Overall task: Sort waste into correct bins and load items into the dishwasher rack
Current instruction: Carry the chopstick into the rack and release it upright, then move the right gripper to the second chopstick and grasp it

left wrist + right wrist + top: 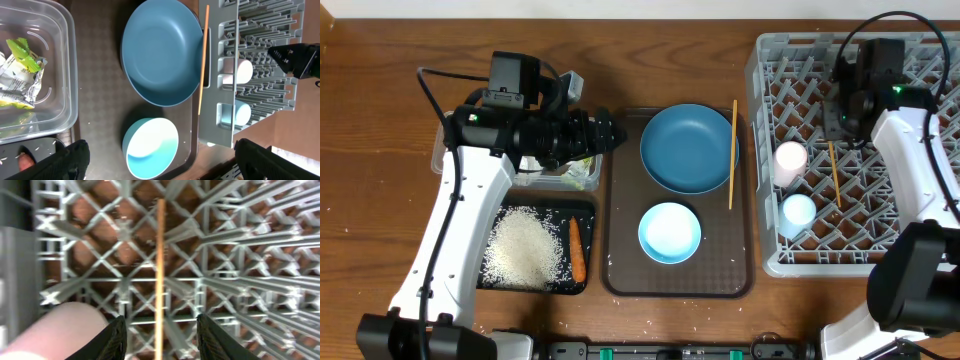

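Note:
My left gripper (612,131) (161,165) is open and empty above the brown tray's left edge, behind and left of the light-blue bowl (670,232) (150,148). The dark-blue plate (688,148) (161,50) lies behind the bowl, with one chopstick (732,152) (202,60) along its right side. My right gripper (846,118) (162,340) is open over the grey rack (920,190) (240,285). The second chopstick (834,172) (160,265) lies on the rack between its fingers. The pink cup (790,160) (55,330) and the light-blue cup (798,210) stand in the rack. The napkin is hidden.
The clear tub (445,160) (57,60) holds the green-and-white wrapper (20,75). The black tray (582,285) holds rice (525,247) and the carrot (577,250). The brown serving tray (720,275) lies between the bins and the rack.

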Controlling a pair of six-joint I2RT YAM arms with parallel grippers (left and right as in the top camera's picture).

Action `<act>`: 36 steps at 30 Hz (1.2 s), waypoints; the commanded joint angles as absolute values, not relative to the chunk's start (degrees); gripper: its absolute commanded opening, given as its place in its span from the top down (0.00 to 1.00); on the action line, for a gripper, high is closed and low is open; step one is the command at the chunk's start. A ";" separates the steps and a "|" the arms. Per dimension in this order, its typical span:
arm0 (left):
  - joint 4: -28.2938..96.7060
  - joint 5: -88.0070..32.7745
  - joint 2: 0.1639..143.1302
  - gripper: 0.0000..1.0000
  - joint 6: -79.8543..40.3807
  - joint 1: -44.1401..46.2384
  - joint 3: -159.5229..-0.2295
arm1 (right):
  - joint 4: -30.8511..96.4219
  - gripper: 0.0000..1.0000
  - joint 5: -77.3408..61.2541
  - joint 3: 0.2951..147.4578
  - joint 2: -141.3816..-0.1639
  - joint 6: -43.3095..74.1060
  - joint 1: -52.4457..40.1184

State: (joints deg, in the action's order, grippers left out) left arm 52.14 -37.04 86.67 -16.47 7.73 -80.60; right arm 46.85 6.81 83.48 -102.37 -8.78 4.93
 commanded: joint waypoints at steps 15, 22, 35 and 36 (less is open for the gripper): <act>52.25 -36.36 86.80 0.05 -16.10 7.84 -81.10 | 50.06 0.57 -5.48 83.44 -92.29 22.61 -11.94; 52.25 -36.36 86.80 0.05 -16.10 7.84 -81.10 | 49.89 0.56 5.72 83.42 -95.64 28.23 -21.39; 52.25 -36.36 86.80 0.05 -16.10 7.84 -81.10 | 48.73 0.56 19.29 83.42 -106.13 29.80 -27.33; 52.25 -36.36 86.80 0.05 -16.12 7.84 -81.10 | 48.73 0.56 19.29 83.42 -106.87 29.80 -27.29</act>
